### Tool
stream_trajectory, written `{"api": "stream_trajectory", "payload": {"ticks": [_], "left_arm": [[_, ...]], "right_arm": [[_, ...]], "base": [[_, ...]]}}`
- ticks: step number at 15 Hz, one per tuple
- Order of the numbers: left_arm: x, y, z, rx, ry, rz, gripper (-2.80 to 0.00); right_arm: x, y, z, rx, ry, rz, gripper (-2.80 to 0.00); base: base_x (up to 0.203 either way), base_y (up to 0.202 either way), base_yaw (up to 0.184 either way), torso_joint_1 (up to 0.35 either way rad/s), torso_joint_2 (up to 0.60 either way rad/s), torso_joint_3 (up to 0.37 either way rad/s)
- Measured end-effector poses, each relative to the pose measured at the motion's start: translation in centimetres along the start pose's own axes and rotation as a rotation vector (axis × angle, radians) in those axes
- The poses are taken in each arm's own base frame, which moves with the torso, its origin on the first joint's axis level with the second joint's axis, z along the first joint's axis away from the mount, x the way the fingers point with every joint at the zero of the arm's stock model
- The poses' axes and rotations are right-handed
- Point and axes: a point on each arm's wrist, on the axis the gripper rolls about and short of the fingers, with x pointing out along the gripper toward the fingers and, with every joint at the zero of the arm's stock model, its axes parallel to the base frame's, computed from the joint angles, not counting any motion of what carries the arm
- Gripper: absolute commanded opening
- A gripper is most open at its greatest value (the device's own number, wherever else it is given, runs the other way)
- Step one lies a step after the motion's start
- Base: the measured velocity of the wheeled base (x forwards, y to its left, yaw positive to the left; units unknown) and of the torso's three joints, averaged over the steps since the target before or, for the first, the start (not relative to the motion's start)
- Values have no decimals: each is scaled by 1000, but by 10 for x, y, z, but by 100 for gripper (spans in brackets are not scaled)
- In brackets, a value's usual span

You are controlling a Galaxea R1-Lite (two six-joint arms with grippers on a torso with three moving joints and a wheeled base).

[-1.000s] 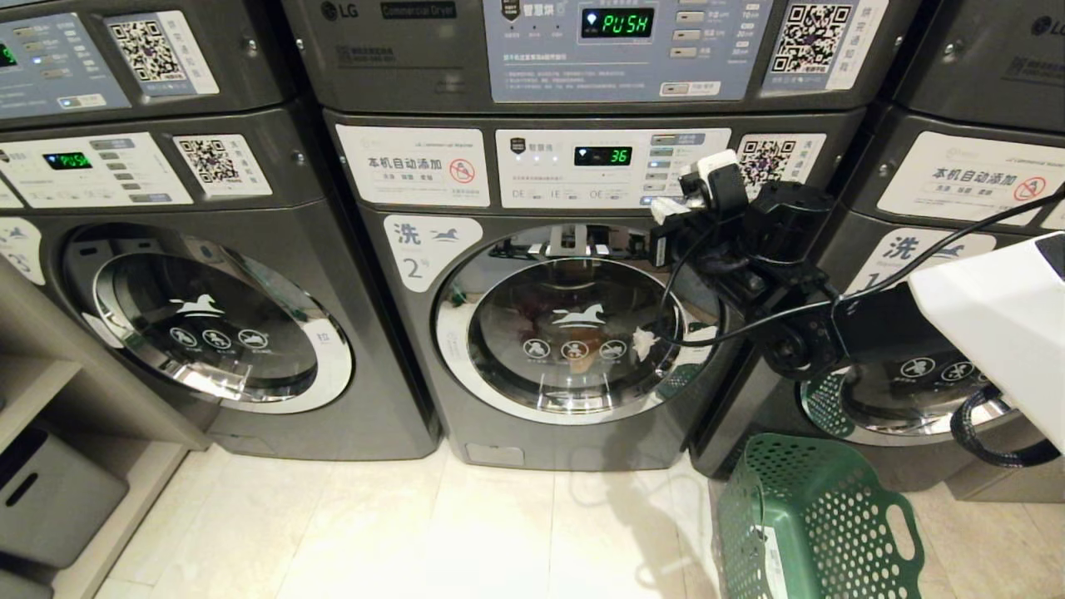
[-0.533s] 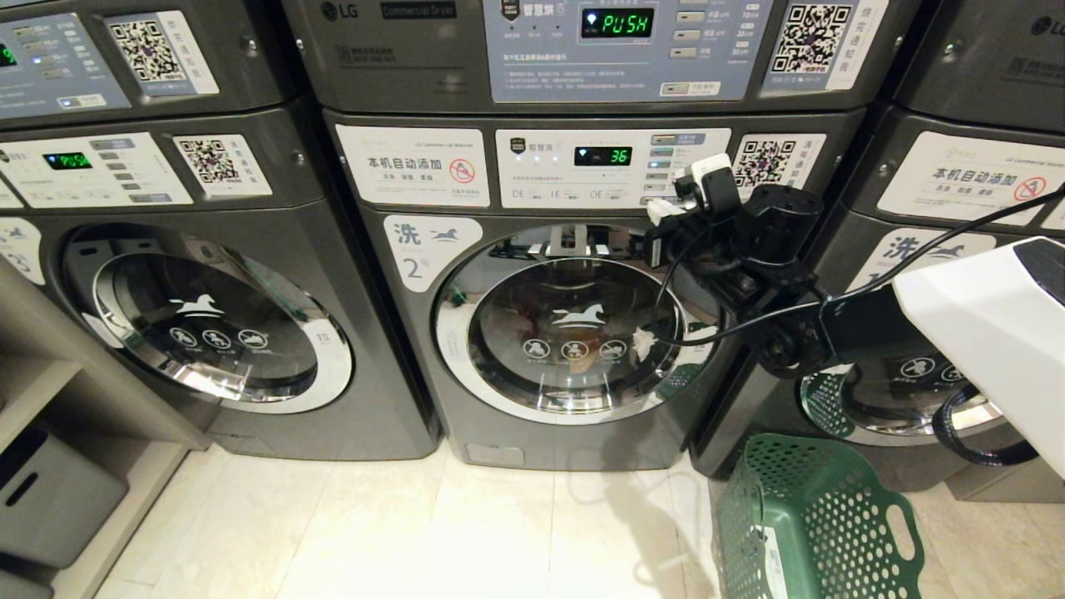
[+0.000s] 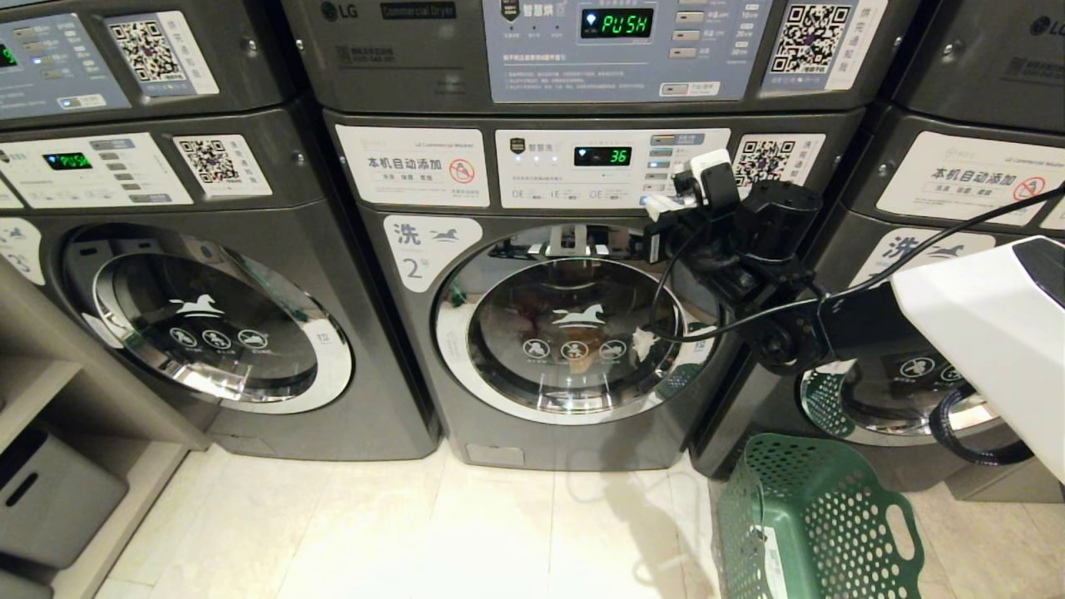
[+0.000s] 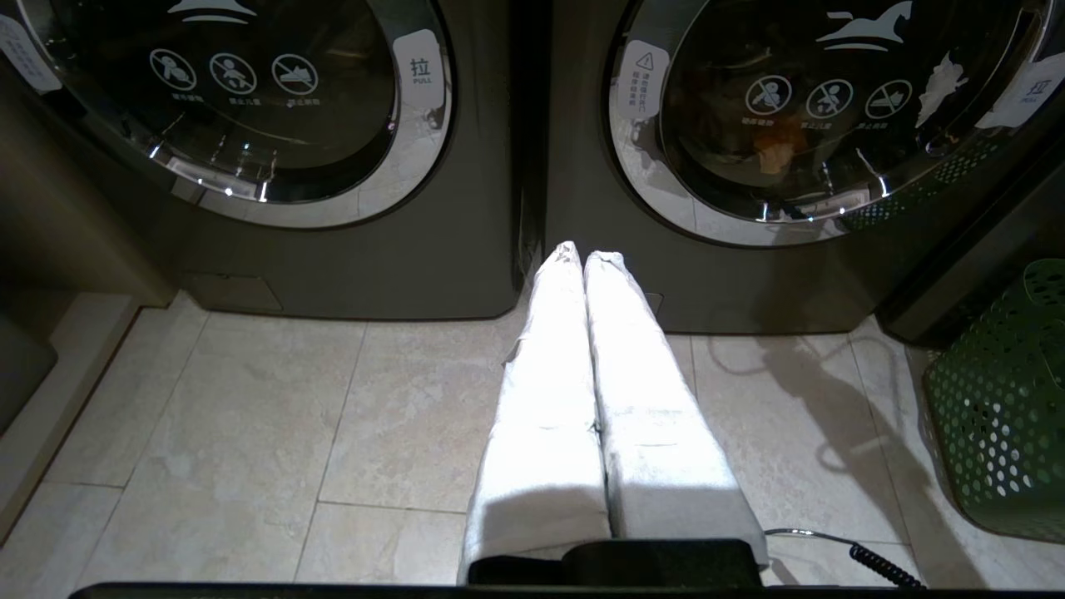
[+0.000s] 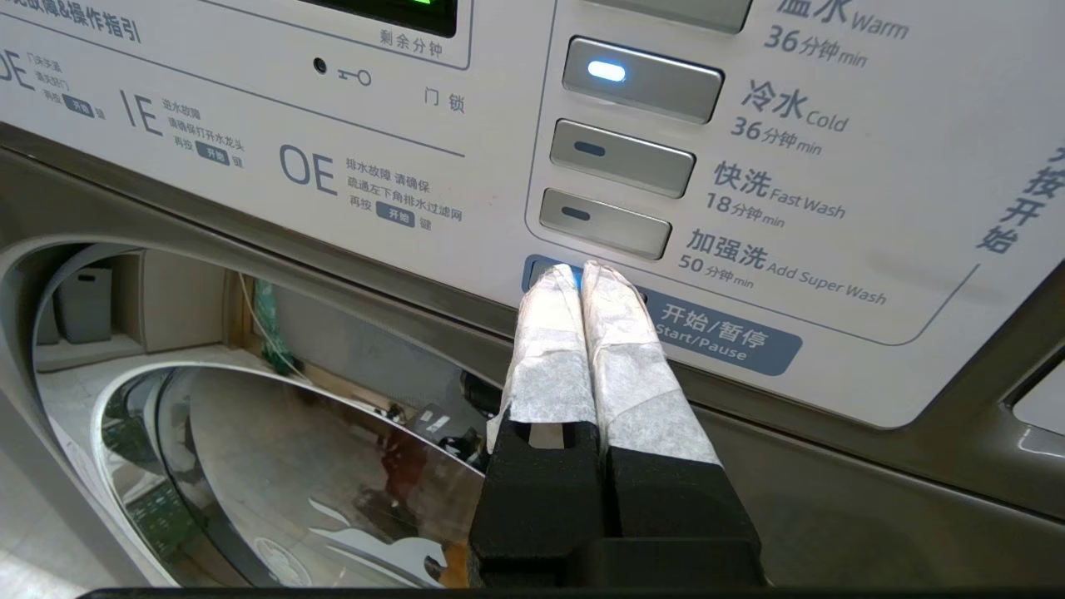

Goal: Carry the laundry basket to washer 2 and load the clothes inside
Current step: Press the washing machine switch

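Washer 2 (image 3: 399,358) stands in the middle with its round glass door (image 3: 574,333) closed and its display reading 36. Behind the glass, dim orange and reddish clothes (image 4: 774,154) show. My right gripper (image 3: 661,204) is shut and empty at the washer's control panel. In the right wrist view its taped tips (image 5: 580,270) rest on the left end of the blue Start/Pause button (image 5: 724,337). The green laundry basket (image 3: 819,524) sits on the floor at the lower right, tilted, with no clothes showing inside. My left gripper (image 4: 585,256) is shut and hangs low over the floor tiles.
A matching washer (image 3: 208,333) stands to the left, another (image 3: 907,391) to the right behind my right arm, and dryers are stacked above. Shelving with a grey bin (image 3: 50,499) is at the far left. Pale floor tiles (image 3: 433,532) lie before the machines.
My right arm has edged slightly left, toward the control panel. The door, the basket and the left gripper are as before.
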Motion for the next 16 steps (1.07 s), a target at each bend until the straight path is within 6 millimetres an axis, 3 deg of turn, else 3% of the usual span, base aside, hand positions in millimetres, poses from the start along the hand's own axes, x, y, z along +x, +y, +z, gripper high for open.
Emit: {"api": "stream_trajectory", "payload": {"ticks": [16], "left_arm": [[0,0,0,0,0,0,-280]], "right_arm": [[-2,-12,-3,-38,17,-47,-280]], "base": [[0,0,0,0,0,0]]}}
